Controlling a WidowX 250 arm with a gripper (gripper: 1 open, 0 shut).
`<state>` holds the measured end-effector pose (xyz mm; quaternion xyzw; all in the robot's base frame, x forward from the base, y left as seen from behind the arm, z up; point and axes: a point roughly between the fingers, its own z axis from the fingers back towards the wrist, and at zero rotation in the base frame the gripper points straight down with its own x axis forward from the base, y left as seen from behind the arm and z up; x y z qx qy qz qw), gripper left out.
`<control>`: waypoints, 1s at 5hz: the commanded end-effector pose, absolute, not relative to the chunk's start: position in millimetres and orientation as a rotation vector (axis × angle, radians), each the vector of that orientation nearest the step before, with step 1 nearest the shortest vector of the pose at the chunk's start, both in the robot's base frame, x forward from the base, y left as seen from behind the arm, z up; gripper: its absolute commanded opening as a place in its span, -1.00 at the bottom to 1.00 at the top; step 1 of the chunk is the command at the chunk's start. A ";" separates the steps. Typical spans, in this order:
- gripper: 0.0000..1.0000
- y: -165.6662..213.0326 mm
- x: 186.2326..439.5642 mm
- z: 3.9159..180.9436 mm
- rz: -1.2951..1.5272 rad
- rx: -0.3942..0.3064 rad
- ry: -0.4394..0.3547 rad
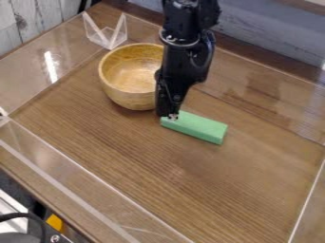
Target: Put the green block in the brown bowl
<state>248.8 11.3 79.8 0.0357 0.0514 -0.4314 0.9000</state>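
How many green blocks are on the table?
1. The green block lies on the table, right of the brown bowl, with its near end under the gripper. No others show, and the bowl looks empty.

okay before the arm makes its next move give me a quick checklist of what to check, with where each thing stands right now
1. Gripper closed: ok, the jaws are shut.
2. Green block held in the gripper: cannot tell; the fingertips meet the block's left end, but the block seems to lie flat on the table.
3. Brown bowl empty and ready to receive: ok, nothing shows inside it.
4. Bowl upright: ok, its opening faces up.
5. Path from block to bowl free: ok, the bowl sits right beside the gripper with nothing between.
6. Block already in the bowl: not ok, it lies outside, to the bowl's right.
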 end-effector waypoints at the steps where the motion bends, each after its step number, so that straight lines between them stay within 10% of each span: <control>1: -1.00 14.8 257.7 99.7 -0.873 0.101 0.030; 5: -1.00 25.3 254.5 112.1 -0.854 0.088 0.014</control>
